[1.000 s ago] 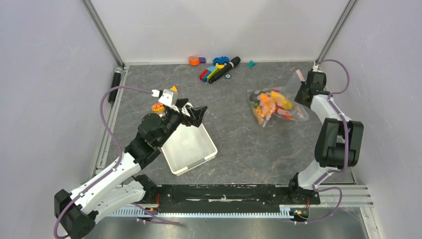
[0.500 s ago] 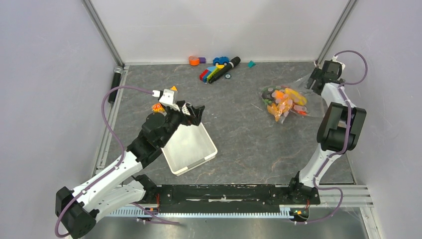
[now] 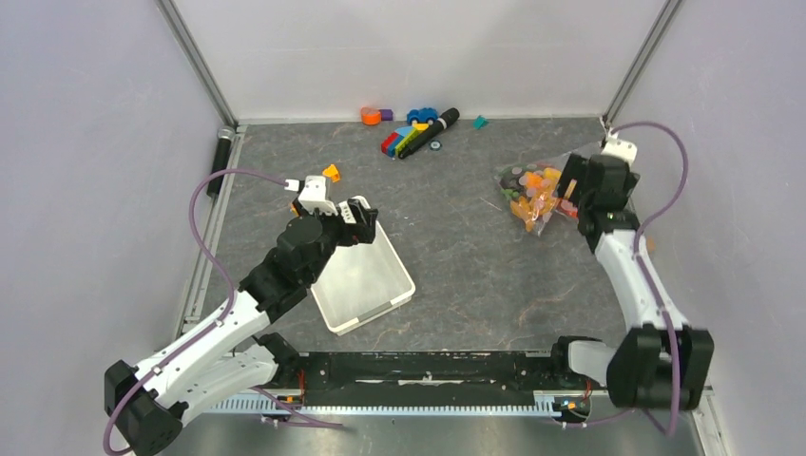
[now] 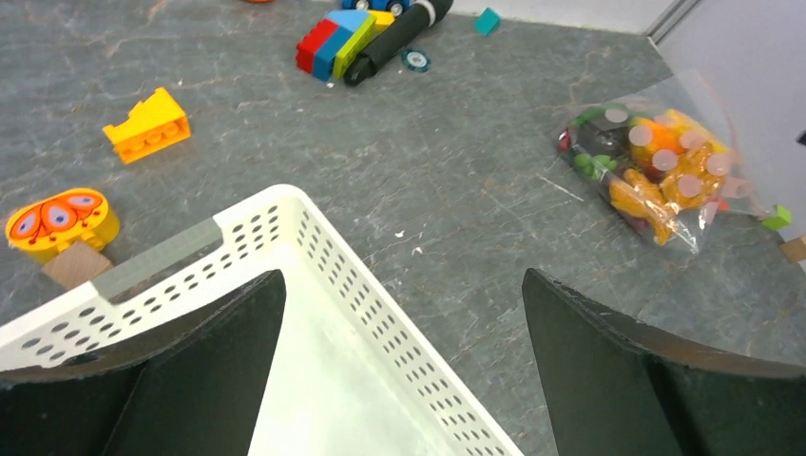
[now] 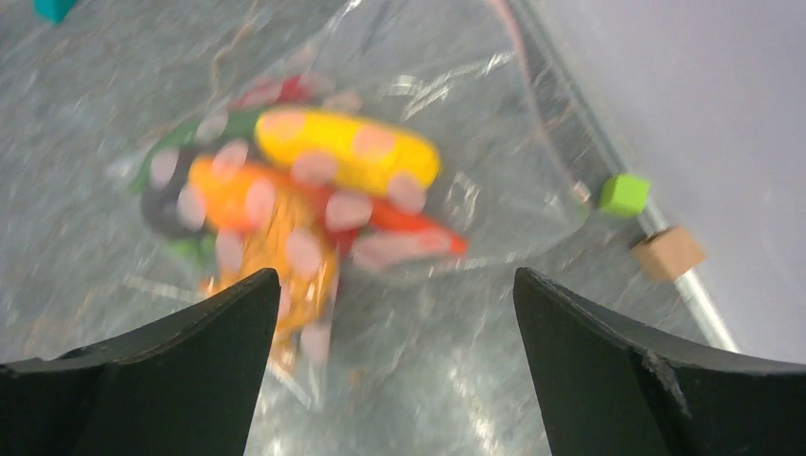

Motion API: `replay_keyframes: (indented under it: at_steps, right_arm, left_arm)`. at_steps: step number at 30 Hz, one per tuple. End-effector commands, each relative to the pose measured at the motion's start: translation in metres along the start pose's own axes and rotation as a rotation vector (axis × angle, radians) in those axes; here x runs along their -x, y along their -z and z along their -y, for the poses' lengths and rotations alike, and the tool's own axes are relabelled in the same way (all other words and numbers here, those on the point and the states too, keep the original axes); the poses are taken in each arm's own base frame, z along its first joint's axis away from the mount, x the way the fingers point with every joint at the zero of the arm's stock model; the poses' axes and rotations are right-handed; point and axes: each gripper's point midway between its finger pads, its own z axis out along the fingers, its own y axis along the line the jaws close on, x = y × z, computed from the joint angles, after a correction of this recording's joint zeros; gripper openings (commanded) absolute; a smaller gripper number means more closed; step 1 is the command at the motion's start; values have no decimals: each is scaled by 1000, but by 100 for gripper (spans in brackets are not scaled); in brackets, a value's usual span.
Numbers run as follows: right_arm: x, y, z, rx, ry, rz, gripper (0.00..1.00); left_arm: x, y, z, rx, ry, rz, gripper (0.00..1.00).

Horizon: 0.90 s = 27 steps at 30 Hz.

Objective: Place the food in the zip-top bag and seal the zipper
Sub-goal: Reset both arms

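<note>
Blurred food (image 5: 323,180) inside zip-top bag (image 5: 475,95), its edges cut off, left tool (image 4: 401,275) and right tool (image 5: 394,273) apart

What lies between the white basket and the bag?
Nothing: in the top view only bare grey table lies between the basket and the bag.

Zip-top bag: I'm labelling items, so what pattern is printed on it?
The zip-top bag is clear with pale pink dots, sharpest in the left wrist view.
</note>
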Motion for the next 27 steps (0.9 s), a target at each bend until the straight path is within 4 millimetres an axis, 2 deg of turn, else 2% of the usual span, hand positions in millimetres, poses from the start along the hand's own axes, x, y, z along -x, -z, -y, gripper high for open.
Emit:
replay_keyframes:
  at_steps: [1, 6, 11, 15, 20, 23, 27]
  right_arm:
    - [-49, 27, -8, 92, -63, 6, 98]
    - [-97, 52, -1, 146, -95, -24, 98]
    - [-123, 70, 10, 173, -93, 14, 98]
    - [-110, 83, 19, 154, -102, 96, 98]
    - [-95, 92, 39, 69, -148, 176, 98]
    - [-91, 95, 46, 38, -165, 206, 98]
    - [-90, 97, 52, 9, -180, 221, 98]
  left_arm:
    - [8, 10, -13, 75, 56, 5, 100]
    - [1, 15, -24, 125, 58, -14, 100]
    - [0, 17, -26, 130, 78, -8, 100]
    - [1, 16, -25, 135, 83, -17, 100]
    - [-2, 18, -36, 195, 84, -23, 100]
    - [-4, 20, -54, 285, 108, -6, 100]
    - [-6, 18, -64, 298, 148, -11, 100]
